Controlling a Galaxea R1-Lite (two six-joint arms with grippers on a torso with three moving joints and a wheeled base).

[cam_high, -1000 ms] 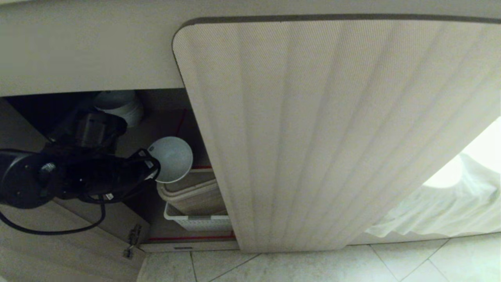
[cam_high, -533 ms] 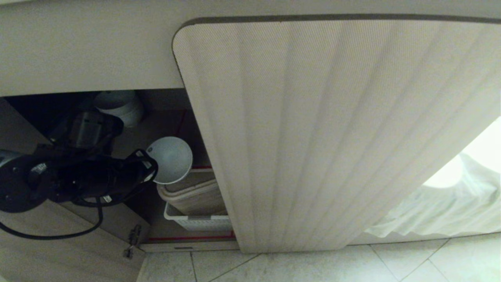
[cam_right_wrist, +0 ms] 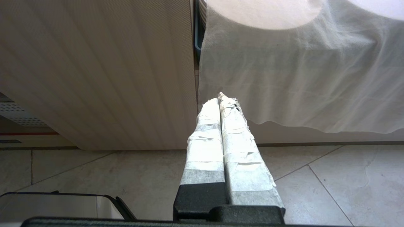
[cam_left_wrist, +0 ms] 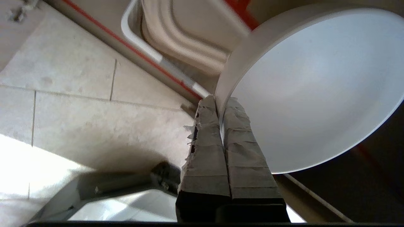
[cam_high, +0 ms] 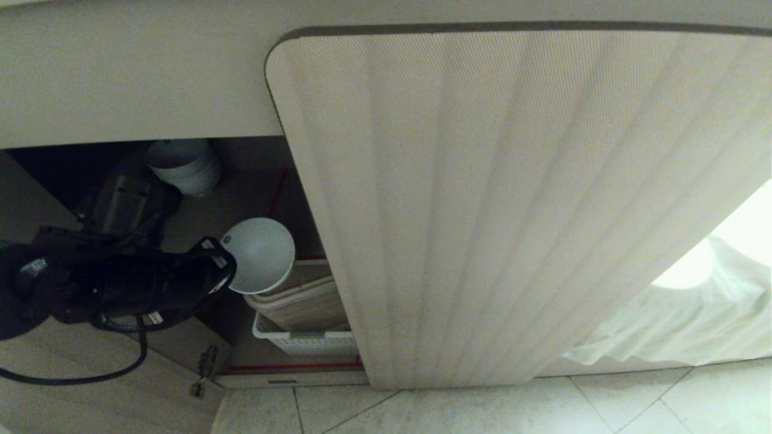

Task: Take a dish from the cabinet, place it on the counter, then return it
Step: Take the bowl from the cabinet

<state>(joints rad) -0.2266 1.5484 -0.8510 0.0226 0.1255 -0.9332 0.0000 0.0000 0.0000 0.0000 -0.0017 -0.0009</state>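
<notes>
Dish [cam_high: 260,255]: rim pinched in left gripper [cam_high: 224,263], carried tilted in the cabinet [cam_high: 253,181] opening (above a white basket [cam_high: 301,340]). Right gripper [cam_right_wrist: 222,101] closed, empty. Progress: dish held; shelving or counter placement remains, stage unclear.

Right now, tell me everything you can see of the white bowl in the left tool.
The bowl is plain white, round and smooth, glossy like glazed ceramic, and empty. It is tipped on edge, with its hollow turned toward the left wrist camera. The left tool is shut on its rim, one taped finger inside and one outside. It hangs in the open cabinet mouth, above a white basket; its foot is hidden.
</notes>
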